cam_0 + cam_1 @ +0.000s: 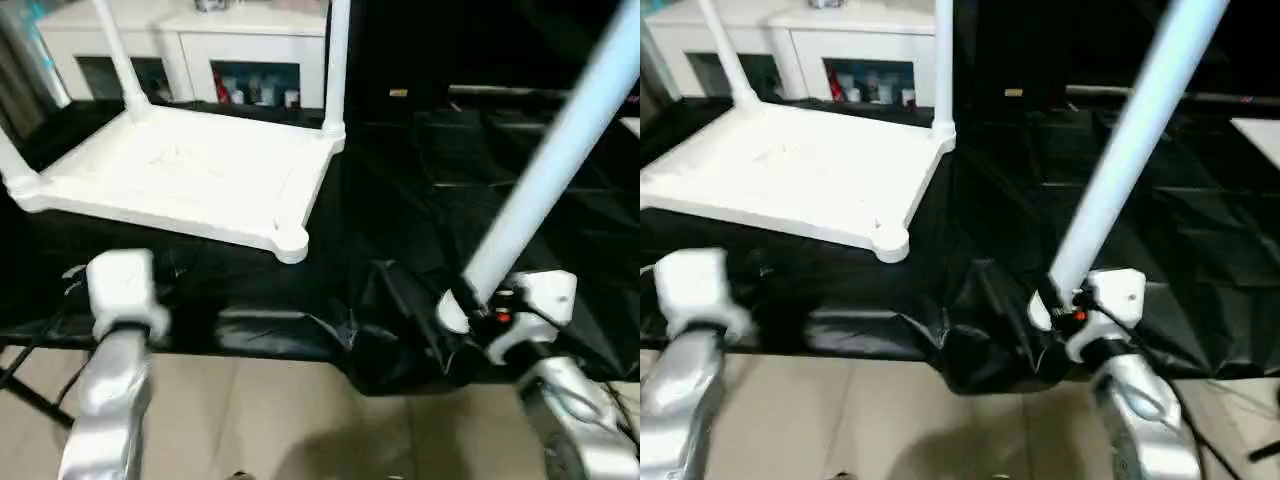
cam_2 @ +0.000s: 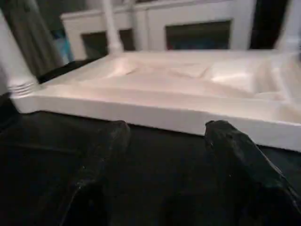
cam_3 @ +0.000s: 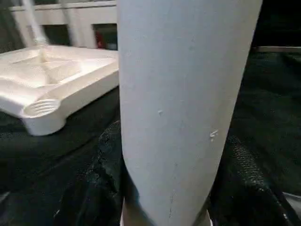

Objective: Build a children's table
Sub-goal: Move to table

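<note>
Upturned white table top on black-draped bench, three legs already standing in corner sockets, near socket empty. Fourth leg clamped in right gripper; left gripper empty, fingers apart.

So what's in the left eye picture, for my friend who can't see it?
The robot's right gripper holds a long white table leg slanting upward. On the black cloth lies the white tabletop, upside down, with three legs already standing in its corners and the near corner socket still empty.
</note>
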Robot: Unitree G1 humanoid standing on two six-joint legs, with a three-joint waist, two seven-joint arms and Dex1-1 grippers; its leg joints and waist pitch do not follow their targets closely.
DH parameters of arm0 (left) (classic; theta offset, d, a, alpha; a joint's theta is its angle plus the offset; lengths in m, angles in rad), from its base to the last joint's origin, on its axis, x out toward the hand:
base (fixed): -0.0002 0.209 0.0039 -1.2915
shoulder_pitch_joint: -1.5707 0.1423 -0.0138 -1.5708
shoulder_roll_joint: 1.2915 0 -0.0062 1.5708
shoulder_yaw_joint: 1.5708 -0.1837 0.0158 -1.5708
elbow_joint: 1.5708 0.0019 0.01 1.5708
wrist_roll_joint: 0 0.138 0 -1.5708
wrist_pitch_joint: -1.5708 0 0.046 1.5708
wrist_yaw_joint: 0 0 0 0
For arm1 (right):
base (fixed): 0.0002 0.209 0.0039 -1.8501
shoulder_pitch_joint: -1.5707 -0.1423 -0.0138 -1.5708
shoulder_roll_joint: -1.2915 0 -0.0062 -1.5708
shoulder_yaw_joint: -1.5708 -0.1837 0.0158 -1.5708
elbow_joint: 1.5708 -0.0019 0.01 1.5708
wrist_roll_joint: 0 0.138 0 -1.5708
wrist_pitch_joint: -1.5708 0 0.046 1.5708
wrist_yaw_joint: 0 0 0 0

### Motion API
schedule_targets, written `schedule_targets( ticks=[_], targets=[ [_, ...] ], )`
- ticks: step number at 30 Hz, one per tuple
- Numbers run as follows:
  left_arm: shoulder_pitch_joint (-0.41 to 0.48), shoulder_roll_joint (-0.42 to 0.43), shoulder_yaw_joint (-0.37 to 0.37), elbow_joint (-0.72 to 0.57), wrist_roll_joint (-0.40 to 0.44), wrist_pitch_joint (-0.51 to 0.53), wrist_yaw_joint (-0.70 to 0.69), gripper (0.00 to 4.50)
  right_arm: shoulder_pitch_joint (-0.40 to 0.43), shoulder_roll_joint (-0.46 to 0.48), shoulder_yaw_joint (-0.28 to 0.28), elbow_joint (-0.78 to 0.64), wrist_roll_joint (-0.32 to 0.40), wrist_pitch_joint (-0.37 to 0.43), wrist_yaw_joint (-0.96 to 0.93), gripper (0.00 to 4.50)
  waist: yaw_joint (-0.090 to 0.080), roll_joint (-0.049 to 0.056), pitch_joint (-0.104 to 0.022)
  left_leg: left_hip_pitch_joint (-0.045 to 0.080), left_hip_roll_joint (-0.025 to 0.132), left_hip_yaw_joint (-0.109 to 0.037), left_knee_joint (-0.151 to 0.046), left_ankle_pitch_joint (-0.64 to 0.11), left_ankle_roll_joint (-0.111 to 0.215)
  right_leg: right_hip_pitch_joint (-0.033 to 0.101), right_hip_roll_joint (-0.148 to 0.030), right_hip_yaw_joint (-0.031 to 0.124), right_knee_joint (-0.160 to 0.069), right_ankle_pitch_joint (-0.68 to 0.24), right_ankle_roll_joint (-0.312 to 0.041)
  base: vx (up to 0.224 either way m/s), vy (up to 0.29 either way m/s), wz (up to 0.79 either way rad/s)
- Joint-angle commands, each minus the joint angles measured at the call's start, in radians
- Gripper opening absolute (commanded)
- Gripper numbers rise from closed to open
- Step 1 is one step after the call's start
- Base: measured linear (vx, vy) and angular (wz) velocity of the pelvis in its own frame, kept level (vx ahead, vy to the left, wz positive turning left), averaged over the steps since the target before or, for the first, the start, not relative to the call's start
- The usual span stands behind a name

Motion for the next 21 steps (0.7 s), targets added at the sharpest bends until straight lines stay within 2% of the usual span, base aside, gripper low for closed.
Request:
schedule_targets(
  ticks=[1, 2, 4, 5, 6, 7, 8, 9, 10, 11, 12, 13, 14, 15, 16, 17, 18, 19, 20, 21],
  targets=[
    [0.029, -0.005, -0.012, -0.038, -0.006, -0.03, -0.012, 2.93, -0.006, -0.004, 0.01, -0.011, 0.013, 0.011, 0.014, 1.88, 0.0, 0.0, -0.034, 0.006, 0.023, -0.004, -0.097, -0.412, 0.01, 0.019, -0.048, 0.022, -0.112, -0.5, -0.052, 0.0, 0.0, 0.0],
    [0.043, -0.01, -0.016, -0.052, -0.009, -0.029, -0.011, 2.93, -0.01, 0.0, 0.012, -0.008, 0.016, 0.016, 0.011, 1.88, -0.003, -0.011, -0.03, 0.005, 0.023, -0.003, -0.099, -0.428, 0.009, 0.018, -0.047, 0.021, -0.113, -0.516, -0.046, 0.0, 0.0, 0.0],
    [0.057, -0.015, -0.028, -0.075, -0.004, -0.017, -0.009, 2.93, -0.015, 0.005, 0.019, -0.006, 0.024, 0.022, 0.01, 1.88, -0.004, -0.009, -0.023, 0.035, 0.02, -0.01, -0.099, -0.549, -0.01, 0.014, -0.045, 0.011, -0.126, -0.652, -0.012, 0.0, 0.0, 0.0],
    [0.052, -0.013, -0.043, -0.09, -0.003, 0.0, -0.019, 2.93, -0.017, 0.004, 0.034, -0.007, 0.019, 0.025, 0.013, 1.88, -0.007, -0.007, -0.018, 0.053, 0.018, -0.013, -0.1, -0.604, -0.011, 0.012, -0.039, 0.0, -0.138, -0.702, -0.003, 0.0, 0.0, 0.0],
    [0.045, -0.009, -0.051, -0.096, -0.001, 0.007, -0.025, 2.93, -0.017, 0.003, 0.046, -0.009, 0.018, 0.03, 0.02, 1.88, -0.016, -0.006, -0.001, 0.082, 0.015, -0.014, -0.095, -0.694, -0.014, -0.002, -0.023, -0.026, -0.164, -0.777, 0.003, 0.0, 0.0, 0.0],
    [0.043, -0.007, -0.054, -0.099, 0.0, 0.007, -0.028, 2.93, -0.017, 0.001, 0.051, -0.011, 0.019, 0.033, 0.024, 1.88, -0.021, -0.002, -0.003, 0.093, 0.015, -0.018, -0.094, -0.719, -0.009, 0.011, -0.022, -0.041, -0.169, -0.772, -0.001, 0.0, 0.0, 0.0],
    [0.039, -0.005, -0.058, -0.103, 0.001, 0.008, -0.032, 2.93, -0.017, -0.001, 0.059, -0.012, 0.013, 0.033, 0.026, 1.88, -0.025, 0.005, 0.009, 0.103, 0.022, -0.023, -0.103, -0.771, -0.01, 0.015, -0.014, -0.064, -0.177, -0.757, -0.005, 0.0, 0.0, 0.0],
    [0.037, -0.003, -0.06, -0.106, 0.003, 0.014, -0.036, 2.93, -0.017, -0.001, 0.064, -0.012, 0.009, 0.037, 0.025, 1.88, -0.013, 0.007, 0.016, 0.001, 0.013, -0.052, -0.165, -0.829, 0.003, 0.116, -0.03, -0.112, -0.127, -0.648, -0.013, 0.0, 0.0, 0.0],
    [0.033, -0.001, -0.062, -0.109, 0.002, 0.014, -0.041, 2.93, -0.016, -0.003, 0.073, -0.012, 0.002, 0.032, 0.028, 1.88, 0.025, 0.037, 0.009, -0.07, -0.007, -0.051, -0.209, -0.866, 0.013, 0.2, -0.016, -0.092, 0.029, -0.445, -0.039, -0.03, 0.045, 0.22],
    [0.028, 0.005, -0.066, -0.109, 0.004, 0.017, -0.047, 2.93, -0.016, -0.003, 0.081, -0.009, -0.008, 0.022, 0.031, 1.88, 0.014, 0.054, 0.004, -0.062, -0.02, -0.053, -0.203, -0.83, 0.029, 0.203, -0.02, -0.084, 0.036, -0.404, -0.044, -0.03, 0.045, 0.22],
    [0.024, 0.011, -0.069, -0.109, 0.006, 0.02, -0.053, 2.93, -0.016, -0.004, 0.087, -0.006, -0.016, 0.013, 0.033, 1.88, 0.004, -0.008, 0.008, -0.014, -0.042, -0.05, -0.119, -0.642, 0.069, 0.138, -0.091, -0.045, -0.092, -0.739, -0.024, 0.023, -0.034, 0.55],
    [0.021, 0.015, -0.071, -0.108, 0.005, 0.021, -0.057, 2.93, -0.016, 0.001, 0.086, -0.004, -0.007, 0.014, 0.034, 1.88, -0.004, -0.017, 0.034, 0.113, -0.059, -0.026, 0.122, -0.364, 0.07, 0.019, -0.23, -0.074, -0.285, -1.216, -0.06, 0.046, -0.026, 0.58],
    [0.018, 0.017, -0.071, -0.107, 0.003, 0.021, -0.059, 2.93, -0.016, 0.004, 0.084, -0.003, 0.001, 0.017, 0.034, 1.88, -0.026, -0.01, 0.033, 0.025, -0.013, -0.051, 0.139, -0.257, 0.077, 0.13, -0.273, -0.079, -0.243, -1.187, -0.099, 0.046, -0.026, 0.58],
    [0.014, 0.019, -0.069, -0.106, 0.001, 0.026, -0.06, 2.93, -0.014, 0.013, 0.077, -0.006, 0.025, 0.021, 0.036, 1.88, -0.012, 0.012, 0.027, 0.021, 0.01, -0.046, 0.061, -0.359, 0.076, 0.178, -0.232, -0.119, -0.21, -1.056, -0.086, 0.126, 0.077, 0.47],
    [0.012, 0.02, -0.068, -0.105, -0.001, 0.027, -0.062, 2.93, -0.012, 0.015, 0.076, -0.008, 0.029, 0.025, 0.033, 1.88, -0.012, 0.012, 0.027, 0.021, 0.01, -0.046, 0.061, -0.359, 0.076, 0.178, -0.232, -0.119, -0.21, -1.056, -0.086, 0.077, 0.075, 0.54],
    [0.006, 0.023, -0.066, -0.102, -0.003, 0.032, -0.064, 2.93, -0.011, 0.016, 0.074, -0.012, 0.034, 0.03, 0.027, 1.88, -0.023, 0.054, 0.007, 0.144, 0.042, -0.063, -0.041, -0.565, 0.012, 0.09, -0.087, -0.128, -0.123, -0.665, -0.157, 0.077, 0.075, 0.54],
    [0.005, 0.024, -0.066, -0.101, -0.004, 0.033, -0.065, 2.93, -0.01, 0.016, 0.075, -0.013, 0.034, 0.03, 0.026, 1.88, -0.048, 0.068, -0.005, 0.161, 0.089, -0.116, -0.117, -0.651, 0.027, 0.08, -0.028, -0.105, -0.016, -0.342, -0.164, 0.021, 0.027, 0.43],
    [-0.001, 0.029, -0.065, -0.097, -0.006, 0.036, -0.068, 2.93, -0.006, 0.017, 0.078, -0.016, 0.034, 0.026, 0.027, 1.88, -0.063, 0.067, -0.004, 0.187, 0.102, -0.131, -0.131, -0.616, 0.064, 0.039, -0.027, -0.083, 0.028, -0.155, -0.137, 0.126, 0.016, 0.1],
    [-0.007, 0.03, -0.065, -0.094, -0.008, 0.038, -0.069, 2.93, -0.001, 0.018, 0.08, -0.02, 0.034, 0.023, 0.029, 1.88, -0.065, 0.069, -0.001, 0.182, 0.1, -0.139, -0.135, -0.571, 0.108, 0.037, -0.03, -0.076, 0.038, -0.116, -0.116, 0.126, 0.016, 0.1],
    [-0.008, 0.031, -0.065, -0.093, -0.008, 0.039, -0.069, 2.93, 0.001, 0.018, 0.08, -0.021, 0.034, 0.022, 0.029, 1.88, -0.064, 0.056, 0.005, 0.172, 0.077, -0.119, -0.13, -0.516, 0.183, 0.038, -0.045, -0.062, 0.019, -0.08, -0.095, 0.146, 0.006, -0.02]
  ],
)
